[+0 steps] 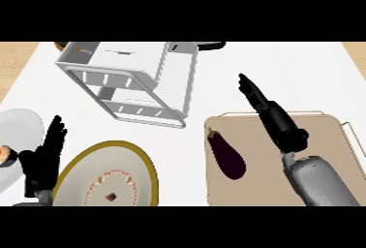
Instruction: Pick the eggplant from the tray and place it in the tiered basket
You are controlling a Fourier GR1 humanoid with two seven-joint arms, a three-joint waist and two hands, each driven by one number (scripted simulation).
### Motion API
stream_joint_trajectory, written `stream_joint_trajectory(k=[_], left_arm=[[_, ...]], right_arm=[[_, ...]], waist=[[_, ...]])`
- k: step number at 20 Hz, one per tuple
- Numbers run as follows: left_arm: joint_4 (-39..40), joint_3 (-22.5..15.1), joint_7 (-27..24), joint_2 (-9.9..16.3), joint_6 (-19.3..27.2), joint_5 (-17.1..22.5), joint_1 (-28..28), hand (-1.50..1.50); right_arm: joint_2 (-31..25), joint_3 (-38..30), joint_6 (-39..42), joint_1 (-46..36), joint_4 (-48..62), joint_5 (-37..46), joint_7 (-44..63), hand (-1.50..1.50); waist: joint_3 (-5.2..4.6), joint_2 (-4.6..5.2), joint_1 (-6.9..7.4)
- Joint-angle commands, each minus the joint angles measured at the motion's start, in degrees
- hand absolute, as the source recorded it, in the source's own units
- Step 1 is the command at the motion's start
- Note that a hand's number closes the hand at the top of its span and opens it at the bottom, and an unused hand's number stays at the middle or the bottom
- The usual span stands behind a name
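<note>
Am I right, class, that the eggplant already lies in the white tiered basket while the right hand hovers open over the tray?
Not quite. The head view shows the eggplant on the tray, not in the tiered basket. The right hand does hover open over the tray.

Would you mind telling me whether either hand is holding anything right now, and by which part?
Nothing is held. The eggplant lies untouched on the tray; both the right hand and left hand are open.

A white counter top (286,72) fills nearly the whole view, evenly lit with soft shadows under what stands on it; pale wood strips show at the upper left (16,63) and upper right corners
</note>
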Motion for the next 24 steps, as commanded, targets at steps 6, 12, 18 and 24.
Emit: stream_joint_trajectory(k=[6, 12, 18, 24], left_arm=[[-1.2, -1.4, 7.3, 5.6, -7.3, 1.0, 1.6, 0.0], [0.5, 0.5, 9.5, 7.3, -11.6, 4.3, 3.0, 0.0], [-0.7, -0.5, 9.1, 6.4, -11.6, 4.0, 3.6, 0.0], [-1.4, -0.2, 10.3, 6.5, -12.4, 4.6, 2.4, 0.0]], right_arm=[[3.8, -2.4, 18.2, 5.7, 15.3, -19.1, 4.1, 1.5], [0.7, 0.9, -0.6, 7.7, 2.2, 3.9, -6.0, -1.5], [-16.5, 8.3, -1.0, 2.4, 3.4, 25.3, 8.6, -1.5], [-15.3, 14.8, 17.5, -7.1, -4.5, 22.4, 31.9, -1.5]], waist=[[-1.75, 1.64, 2.08], [-2.28, -0.06, -1.03], [-2.68, -0.43, 0.12], [-2.37, 0.13, 0.89]])
